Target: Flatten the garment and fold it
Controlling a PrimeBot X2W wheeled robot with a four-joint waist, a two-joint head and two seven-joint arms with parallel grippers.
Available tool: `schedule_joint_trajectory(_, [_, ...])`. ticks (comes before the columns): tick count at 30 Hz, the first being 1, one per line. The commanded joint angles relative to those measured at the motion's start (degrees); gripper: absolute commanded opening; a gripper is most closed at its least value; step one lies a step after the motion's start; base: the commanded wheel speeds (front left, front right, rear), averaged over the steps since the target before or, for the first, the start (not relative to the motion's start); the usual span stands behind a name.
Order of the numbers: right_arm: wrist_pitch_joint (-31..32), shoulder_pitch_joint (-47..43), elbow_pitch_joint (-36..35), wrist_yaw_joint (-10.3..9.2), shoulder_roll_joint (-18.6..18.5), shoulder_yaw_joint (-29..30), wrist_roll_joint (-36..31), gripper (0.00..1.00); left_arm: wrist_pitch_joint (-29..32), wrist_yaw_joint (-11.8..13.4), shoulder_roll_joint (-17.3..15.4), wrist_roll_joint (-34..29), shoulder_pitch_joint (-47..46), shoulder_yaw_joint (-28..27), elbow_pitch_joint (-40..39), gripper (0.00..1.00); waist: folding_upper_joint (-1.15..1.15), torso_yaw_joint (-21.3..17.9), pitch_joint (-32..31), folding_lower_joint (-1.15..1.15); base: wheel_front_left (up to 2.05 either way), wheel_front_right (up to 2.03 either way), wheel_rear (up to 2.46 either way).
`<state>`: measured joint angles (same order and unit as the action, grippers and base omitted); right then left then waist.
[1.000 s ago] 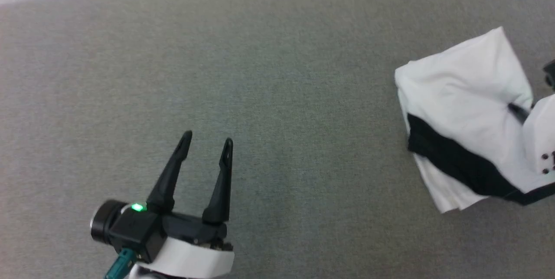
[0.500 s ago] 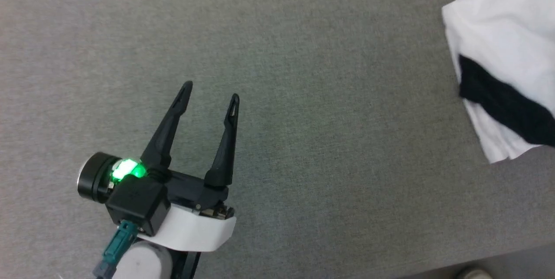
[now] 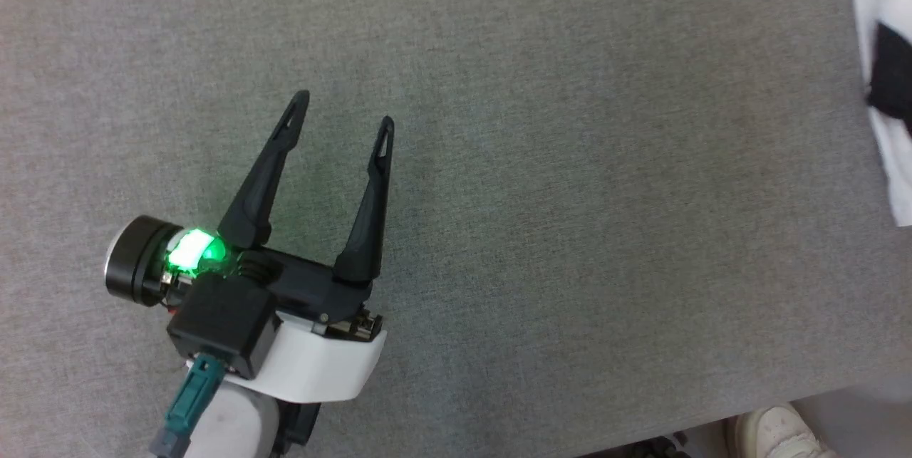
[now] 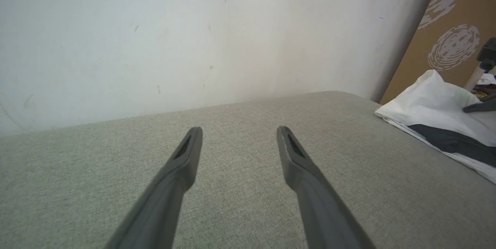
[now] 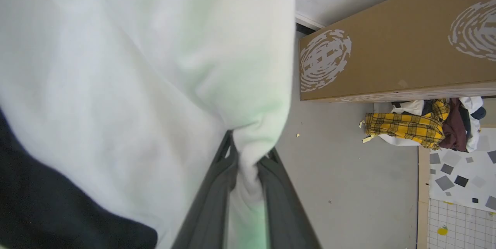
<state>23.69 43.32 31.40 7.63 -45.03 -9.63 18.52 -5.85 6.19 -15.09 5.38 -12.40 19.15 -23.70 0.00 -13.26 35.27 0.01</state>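
Well to the right of the left tool point(image 3: 345, 107), at the far right edge of head view, lies the garment point(image 3: 883, 159), a white cotton T-shirt w/ a black sleeve part, on the grey fabric-covered tabletop point(image 3: 570, 194). The left tool is over bare grey cloth, its two long dark fingers spread wide, nothing btw. them. A green light point(image 3: 192, 253) glows at its base. Below-right of it, past the tabletop edge, is a person's white shoe point(image 3: 773, 429).

In left wrist view the same tool point(image 4: 239, 129) points toward a white wall point(image 4: 155, 28). The garment point(image 4: 434, 102) is to its right, well apart, bunched up & not flat. A brown cardboard box w/ white swirl prints point(image 4: 453, 28) stands behind it.

The right tool point(image 5: 250, 152) pinches a fold of the garment point(image 5: 135, 67). White cloth is squeezed btw. both fingers & spreads above & left of the tool, w/ the black part at lower left. To the right of this tool are the grey floor point(image 5: 348, 183), the cardboard box point(image 5: 387, 47) & a pile of clothes incl. a yellow plaid piece point(image 5: 407, 127).
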Motion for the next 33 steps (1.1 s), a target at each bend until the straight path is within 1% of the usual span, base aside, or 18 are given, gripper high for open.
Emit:
schedule_joint_trajectory(1, [-0.59, 0.95, 0.91, -0.14, -0.21, 0.40, -0.86, 0.00, -0.26, 0.36, -0.47, -0.83, -1.07, 0.17, -0.44, 1.00, 0.00, 0.41, 1.06, -0.01, 0.00, 0.00, 0.00])
schedule_joint_trajectory(6, [-2.22, 1.81, 4.63, -0.14, -0.16, 1.76, -2.46, 0.00, -0.38, 1.31, -0.14, -0.99, -1.28, -0.18, -0.77, 1.00, 0.00, 0.75, 1.78, -0.01, 0.00, 0.00, 0.00])
schedule_joint_trajectory(10, [-2.92, 2.34, 6.84, -0.14, 0.47, 1.97, -3.38, 0.01, -1.17, 1.43, 0.05, -0.62, -1.41, -0.18, -0.84, 1.00, 0.00, 0.68, 1.62, -0.01, 0.00, 0.00, 0.00])
schedule_joint_trajectory(11, [-3.12, 2.46, 7.28, -0.14, 0.59, 1.94, -3.59, 0.25, -1.38, 1.58, 0.16, -0.52, -1.34, -0.21, -0.80, 1.00, 0.00, 0.64, 1.47, -0.01, 0.00, 0.00, 0.00])
schedule_joint_trajectory(13, [-3.30, 2.63, 8.08, -0.14, 0.73, 1.64, -4.02, 0.34, -1.87, 2.16, 0.49, -0.38, -1.19, -0.53, -0.63, 1.00, 0.00, 0.53, 1.11, -0.01, 0.00, 0.00, 0.00])
schedule_joint_trajectory(15, [-3.55, 2.89, 8.72, -0.14, 0.68, 1.39, -4.33, 0.48, -2.20, 2.58, 0.56, -0.33, -1.16, -0.88, -0.42, 1.00, 0.00, 0.44, 0.73, -0.01, 0.00, 0.00, 0.00])
schedule_joint_trajectory(16, [-3.73, 3.00, 8.96, -0.14, 0.58, 1.18, -4.61, 0.87, -2.31, 2.70, 0.60, -0.20, -1.12, -1.01, -0.32, 1.00, 0.00, 0.37, 0.52, -0.01, 0.00, 0.00, 0.00])
schedule_joint_trajectory(17, [-4.04, 3.16, 9.22, -0.14, 0.48, 1.16, -4.88, 1.00, -2.37, 2.78, 0.58, -0.09, -1.07, -1.12, -0.23, 1.00, 0.00, 0.30, 0.30, -0.01, 0.00, 0.00, 0.00])
schedule_joint_trajectory(25, [-5.81, 3.87, 10.62, -0.14, 0.88, -0.18, -5.93, 1.00, -3.53, 3.33, 0.41, 0.71, -0.22, -1.91, 0.10, 1.00, 0.00, -0.13, -2.08, -0.01, 0.00, 0.00, 0.00])
schedule_joint_trajectory(33, [-7.83, 3.29, 10.82, -0.14, 2.68, -2.31, -5.44, 1.00, -5.28, 3.78, 0.65, 2.38, 2.31, -2.28, 2.16, 1.00, 0.00, -0.44, -7.53, -0.01, 0.00, 0.00, 0.00])
